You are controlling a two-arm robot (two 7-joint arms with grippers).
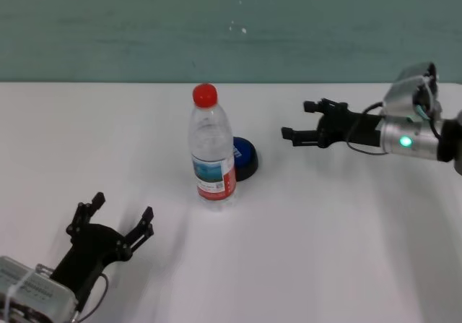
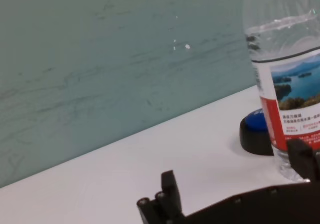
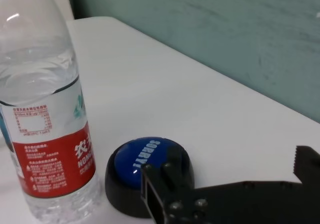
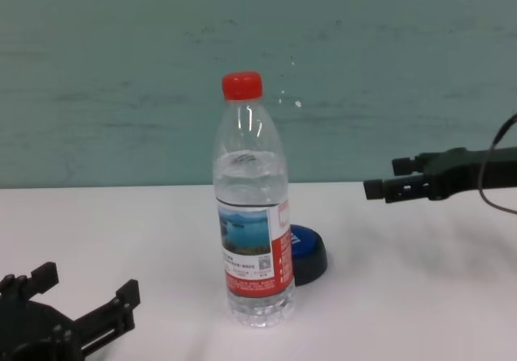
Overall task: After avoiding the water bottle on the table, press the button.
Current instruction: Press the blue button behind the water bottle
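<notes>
The water bottle (image 1: 213, 157) stands upright in the middle of the white table (image 1: 325, 251), with a red cap and a blue-and-red label. The blue button (image 1: 246, 157) on its black base sits just behind and right of the bottle, partly hidden by it. My right gripper (image 1: 297, 120) is open and empty, raised above the table to the right of the button and pointing toward it. My left gripper (image 1: 123, 206) is open and empty, low at the near left. The right wrist view shows the button (image 3: 130, 159) close ahead, beside the bottle (image 3: 45, 108).
A teal wall (image 1: 231, 27) runs along the table's far edge. In the chest view the bottle (image 4: 250, 224) stands in front of the button (image 4: 311, 253), with the right gripper (image 4: 388, 177) level with the bottle's upper half.
</notes>
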